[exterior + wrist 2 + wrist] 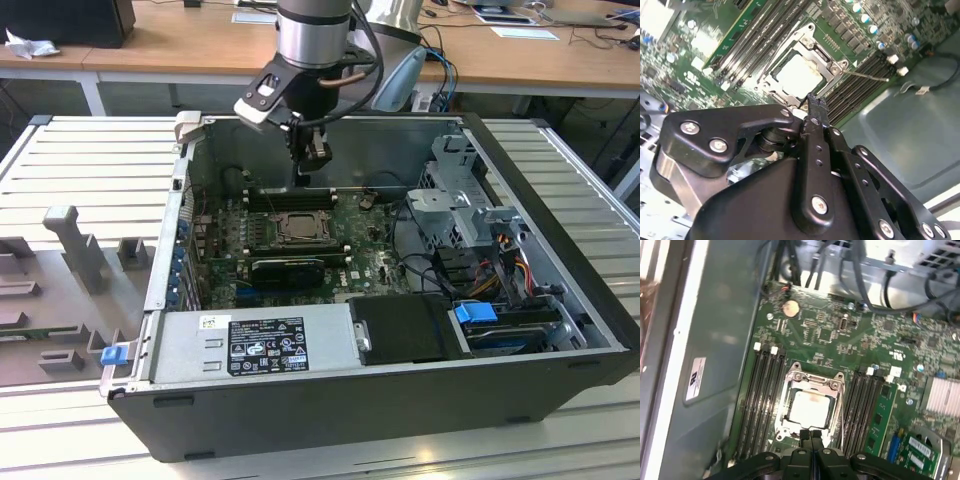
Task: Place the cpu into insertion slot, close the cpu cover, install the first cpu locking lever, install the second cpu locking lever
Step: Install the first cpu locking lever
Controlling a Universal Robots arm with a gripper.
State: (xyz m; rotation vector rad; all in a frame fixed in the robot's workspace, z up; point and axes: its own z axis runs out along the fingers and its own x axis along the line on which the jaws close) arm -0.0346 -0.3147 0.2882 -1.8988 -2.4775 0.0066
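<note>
Straight down onto the cpu (810, 407) the way is open, and the gripper (811, 435), fingers pressed together, hangs over one edge of it. Memory slots (759, 395) flank it on both sides. In the exterior view the case wall (390, 150) stands close behind, a black card (288, 268) lies in front, and cables (415, 240) and the drive cage (462, 205) crowd the exterior view's right; a thin lever (866, 76) seems to jut out sideways

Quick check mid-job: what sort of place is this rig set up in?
Probably a robotics lab or workshop: an open computer case sits on a slatted metal bench, with wooden office desks behind.
</note>
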